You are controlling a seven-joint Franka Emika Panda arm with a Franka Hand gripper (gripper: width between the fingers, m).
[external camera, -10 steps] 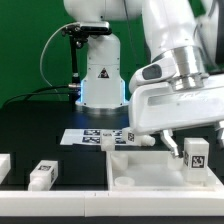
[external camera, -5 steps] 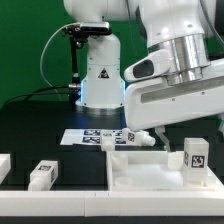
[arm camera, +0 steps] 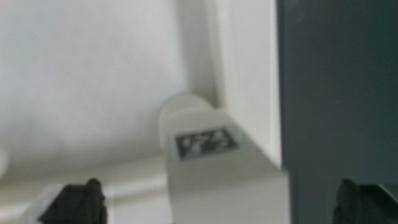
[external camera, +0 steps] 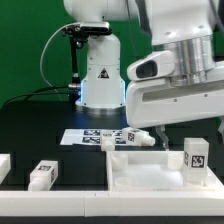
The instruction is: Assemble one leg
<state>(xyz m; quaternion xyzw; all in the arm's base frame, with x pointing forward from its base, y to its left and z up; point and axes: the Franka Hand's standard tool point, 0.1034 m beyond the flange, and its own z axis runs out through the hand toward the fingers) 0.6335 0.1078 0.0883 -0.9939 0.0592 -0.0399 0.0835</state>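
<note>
A leg (external camera: pixel 195 158), a chunky white block with a black-and-white tag, stands upright at the corner of the large white panel (external camera: pixel 150 172) on the exterior view's right. My gripper (arm camera: pixel 222 205) hangs above it. In the wrist view the leg (arm camera: pixel 210 150) lies between my two dark fingertips (arm camera: pixel 80 200), which stand wide apart and do not touch it. The gripper is open and empty. In the exterior view the fingers show below the big white hand (external camera: pixel 185 95).
Another leg (external camera: pixel 42 175) and a further one (external camera: pixel 4 163) lie on the black table at the exterior view's left. The marker board (external camera: pixel 92 136) lies behind the panel, with a small white part (external camera: pixel 142 137) at its end. The robot base (external camera: pixel 100 80) stands behind.
My hand has risen from just over the leg's top. The leg stays standing at the panel's corner, now fully in view.
</note>
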